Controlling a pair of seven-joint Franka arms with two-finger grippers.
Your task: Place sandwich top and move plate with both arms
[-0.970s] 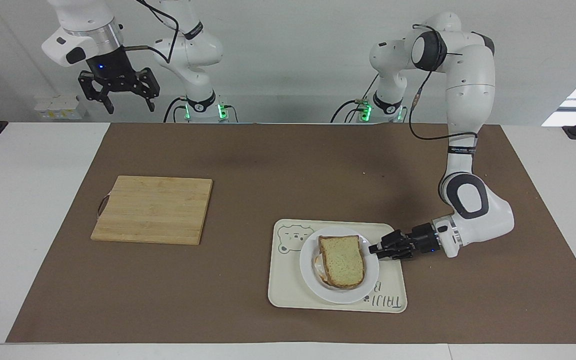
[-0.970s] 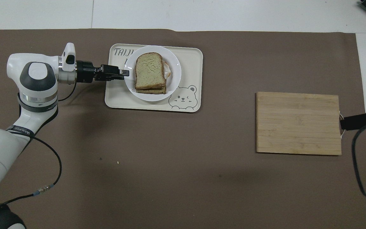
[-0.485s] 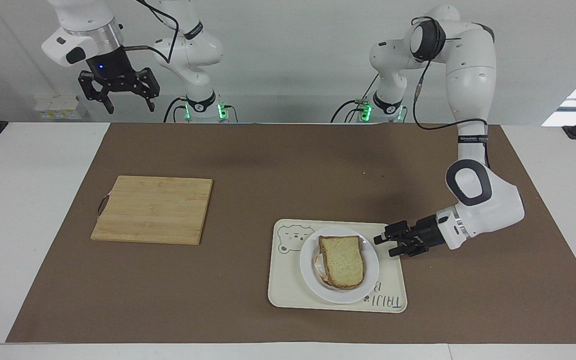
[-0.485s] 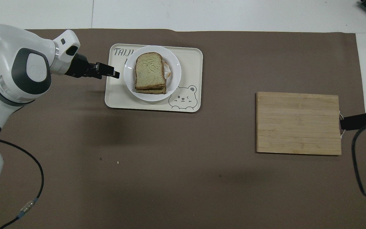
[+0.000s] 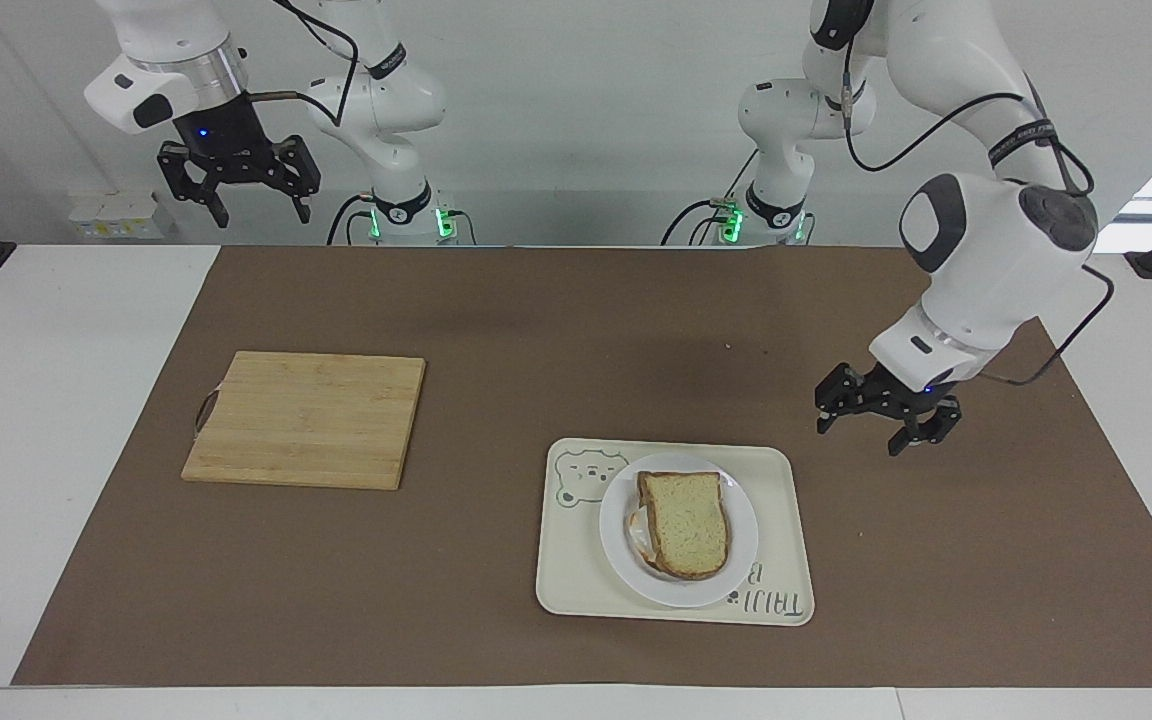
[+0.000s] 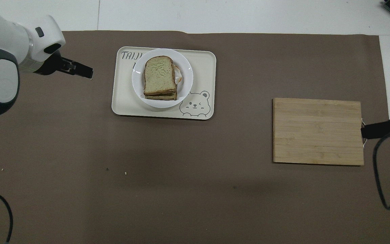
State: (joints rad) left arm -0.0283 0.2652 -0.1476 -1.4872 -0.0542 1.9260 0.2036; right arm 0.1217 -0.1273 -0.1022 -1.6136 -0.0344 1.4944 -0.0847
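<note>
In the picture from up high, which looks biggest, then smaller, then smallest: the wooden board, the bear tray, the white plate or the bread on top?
Biggest to smallest:
1. tray
2. board
3. plate
4. bread

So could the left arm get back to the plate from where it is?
Probably yes. The left gripper hangs open over bare mat beside the tray, and nothing stands between it and the plate.

On the worktop (image 5: 56,420) lie one brown mat (image 5: 496,330), one board (image 5: 306,418), one tray (image 5: 576,570), one plate (image 5: 741,545) and one sandwich (image 5: 684,522), with two arms, each bearing one pincer.
</note>
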